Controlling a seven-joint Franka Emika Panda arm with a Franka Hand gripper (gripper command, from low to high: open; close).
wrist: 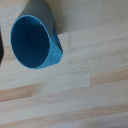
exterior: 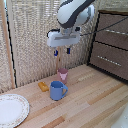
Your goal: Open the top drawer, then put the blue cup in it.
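Observation:
The blue cup (exterior: pixel 57 91) stands upright on the wooden table, its loop handle pointing toward the exterior view's right. The wrist view looks down into its open mouth (wrist: pixel 34 41). My gripper (exterior: pixel 62 51) hangs open well above the table, roughly over the blue cup, with nothing between its blue-tipped fingers. The top drawer (exterior: pixel 113 37) of the dark-brown dresser sits at the exterior view's right, its front flush and its silver bar handle (exterior: pixel 118 31) visible. No fingers show clearly in the wrist view.
A small pink cup (exterior: pixel 63 75) stands just behind the blue cup. An orange object (exterior: pixel 44 86) lies to the blue cup's left. A white patterned plate (exterior: pixel 11 110) sits at the front left. A matching lower drawer (exterior: pixel 107 62) is below the top one.

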